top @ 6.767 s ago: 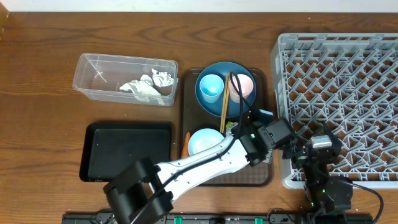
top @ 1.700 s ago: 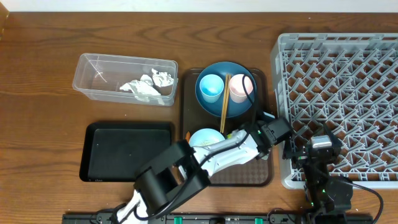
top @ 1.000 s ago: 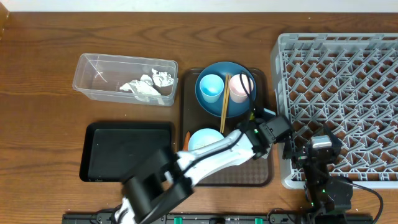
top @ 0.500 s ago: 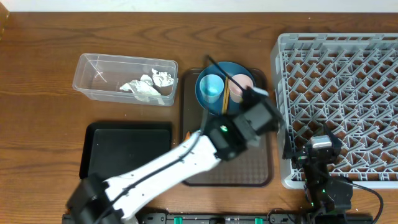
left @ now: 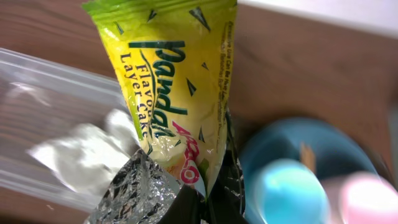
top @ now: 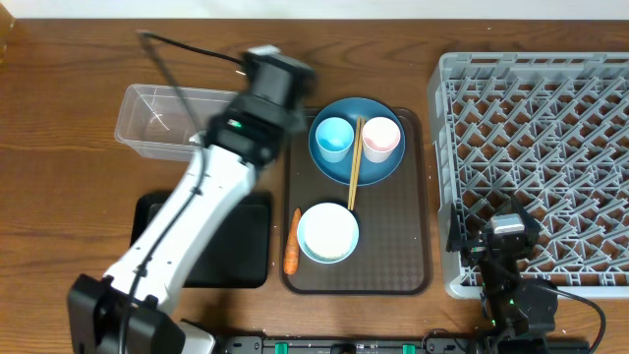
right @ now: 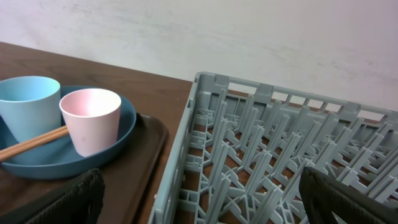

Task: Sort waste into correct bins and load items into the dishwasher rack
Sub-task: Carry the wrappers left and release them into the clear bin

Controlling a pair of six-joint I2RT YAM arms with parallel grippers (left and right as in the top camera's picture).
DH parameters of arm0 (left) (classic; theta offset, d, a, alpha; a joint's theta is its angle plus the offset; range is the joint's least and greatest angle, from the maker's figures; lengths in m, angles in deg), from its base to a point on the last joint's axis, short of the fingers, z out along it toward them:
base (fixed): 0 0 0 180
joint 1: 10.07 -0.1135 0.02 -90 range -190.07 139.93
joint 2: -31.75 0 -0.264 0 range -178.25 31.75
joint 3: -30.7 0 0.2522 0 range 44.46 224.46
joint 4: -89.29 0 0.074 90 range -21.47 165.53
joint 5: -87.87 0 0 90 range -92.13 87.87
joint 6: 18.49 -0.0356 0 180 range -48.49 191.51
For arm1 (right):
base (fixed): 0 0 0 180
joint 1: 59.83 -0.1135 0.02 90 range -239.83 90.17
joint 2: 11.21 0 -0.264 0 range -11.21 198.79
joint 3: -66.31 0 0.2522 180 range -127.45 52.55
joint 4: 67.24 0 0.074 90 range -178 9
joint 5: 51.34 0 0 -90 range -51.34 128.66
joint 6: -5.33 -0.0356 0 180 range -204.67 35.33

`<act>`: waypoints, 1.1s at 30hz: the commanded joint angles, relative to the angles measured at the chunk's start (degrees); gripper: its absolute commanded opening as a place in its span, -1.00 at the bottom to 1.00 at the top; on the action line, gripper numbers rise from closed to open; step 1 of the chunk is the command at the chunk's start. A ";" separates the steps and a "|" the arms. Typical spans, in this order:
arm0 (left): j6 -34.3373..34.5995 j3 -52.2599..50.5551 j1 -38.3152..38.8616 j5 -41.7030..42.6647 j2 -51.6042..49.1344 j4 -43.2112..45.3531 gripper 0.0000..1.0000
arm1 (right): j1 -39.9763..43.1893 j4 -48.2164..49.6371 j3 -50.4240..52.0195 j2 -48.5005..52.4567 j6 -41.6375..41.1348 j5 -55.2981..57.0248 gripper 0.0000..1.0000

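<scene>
My left gripper (left: 205, 210) is shut on a yellow-green wrapper (left: 168, 93) together with crumpled silver foil (left: 140, 190). In the overhead view the left gripper (top: 267, 67) hangs over the right end of the clear tub (top: 147, 108), where white tissue (left: 81, 146) lies. The dark-blue plate (top: 329, 169) carries a light-blue cup (top: 333, 137), a pink cup (top: 381, 139) and chopsticks (top: 354, 162). A pale bowl (top: 328, 232) and a carrot piece (top: 292, 241) sit on the brown tray. My right gripper (right: 205, 205) stands open and empty at the grey rack's (top: 541, 147) near-left corner.
The brown serving tray (top: 393, 246) lies between the bins and the rack. The black tray (top: 246, 246) sits at the front left, partly under my left arm. The rack's wall (right: 186, 155) rises just ahead of the right gripper.
My left arm has risen from the brown tray's right side and swung up and left to the clear tub, carrying the wrapper and foil. The right arm has not moved.
</scene>
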 commanded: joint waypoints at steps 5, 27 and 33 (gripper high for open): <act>-0.50 -0.33 -10.97 3.21 -1.97 4.50 -0.88 | 0.81 -0.15 0.09 -0.11 0.42 -0.04 0.99; -0.46 -0.33 -19.69 5.16 -15.12 3.30 -0.85 | 0.81 -0.15 0.09 -0.11 0.42 -0.04 0.98; 2.86 -0.33 -19.69 5.60 -15.12 -2.84 -0.85 | 0.81 -0.15 0.09 -0.11 0.42 -0.04 0.99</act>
